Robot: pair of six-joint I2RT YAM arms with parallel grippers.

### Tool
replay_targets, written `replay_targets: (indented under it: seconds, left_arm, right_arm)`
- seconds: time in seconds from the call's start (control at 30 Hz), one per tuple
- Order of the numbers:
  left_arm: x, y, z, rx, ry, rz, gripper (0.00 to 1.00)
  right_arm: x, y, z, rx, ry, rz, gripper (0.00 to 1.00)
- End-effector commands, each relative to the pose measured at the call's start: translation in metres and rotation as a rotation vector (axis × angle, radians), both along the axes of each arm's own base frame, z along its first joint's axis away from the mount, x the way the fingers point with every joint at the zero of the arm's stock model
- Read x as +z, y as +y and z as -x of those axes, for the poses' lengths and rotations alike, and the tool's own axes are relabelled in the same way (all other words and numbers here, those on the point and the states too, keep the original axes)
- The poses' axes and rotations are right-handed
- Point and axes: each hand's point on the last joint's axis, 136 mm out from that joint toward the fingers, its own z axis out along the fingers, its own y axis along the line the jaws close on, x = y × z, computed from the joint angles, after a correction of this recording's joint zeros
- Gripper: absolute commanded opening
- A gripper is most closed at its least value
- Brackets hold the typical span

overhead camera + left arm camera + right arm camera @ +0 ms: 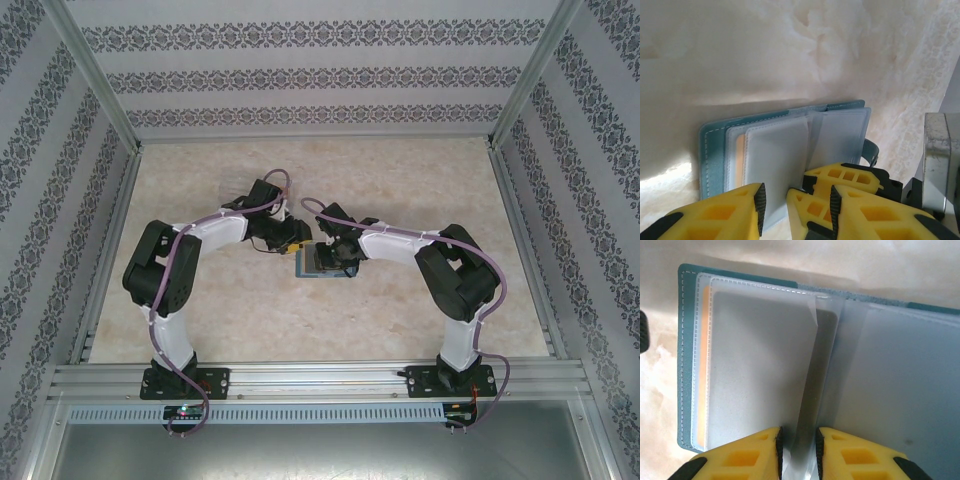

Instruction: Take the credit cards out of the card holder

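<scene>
Looking down the right wrist camera, I see my right pincer part open over a clear sleeve leaf, which stands on edge between the two yellow fingers. That leaf rises at the spine of the card holder. The holder lies open on the bench, one half spreading away to each side of the pincer. An orange-gold card sits tucked behind the sleeves of the half on the left of that view. My left pincer has its fingers apart at the holder's edge, just beside the right pincer.
</scene>
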Motion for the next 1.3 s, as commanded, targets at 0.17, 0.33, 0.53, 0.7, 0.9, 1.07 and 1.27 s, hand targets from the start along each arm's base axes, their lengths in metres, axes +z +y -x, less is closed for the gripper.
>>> replay_targets:
  seconds: [0.17,0.33,0.53,0.7,0.9,1.07,1.27]
  left_arm:
    - [-0.016,-0.002,0.003,-0.019,0.04,-0.063,0.41]
    - [-0.022,-0.002,0.001,-0.019,0.044,-0.078,0.43]
    - [-0.028,-0.008,0.004,-0.042,0.067,-0.068,0.42]
    - [-0.034,-0.007,0.006,-0.05,0.082,-0.091,0.42]
    - [-0.04,0.007,0.008,-0.059,0.079,-0.19,0.43]
    - [-0.043,0.001,0.011,-0.098,0.082,-0.174,0.44]
    - [-0.043,-0.016,0.014,-0.14,0.088,-0.107,0.4]
  right_arm:
    - [-0.035,-0.031,0.019,-0.033,0.094,0.115,0.27]
    - [-0.035,-0.031,0.019,-0.033,0.096,0.116,0.27]
    - [-0.035,-0.031,0.019,-0.036,0.095,0.114,0.27]
    - [-0.035,-0.031,0.018,-0.036,0.095,0.112,0.27]
    - [-0.035,-0.033,0.019,-0.038,0.097,0.112,0.27]
    - [-0.035,-0.033,0.018,-0.043,0.097,0.107,0.26]
    - [-0.035,-0.032,0.017,-0.043,0.098,0.1,0.26]
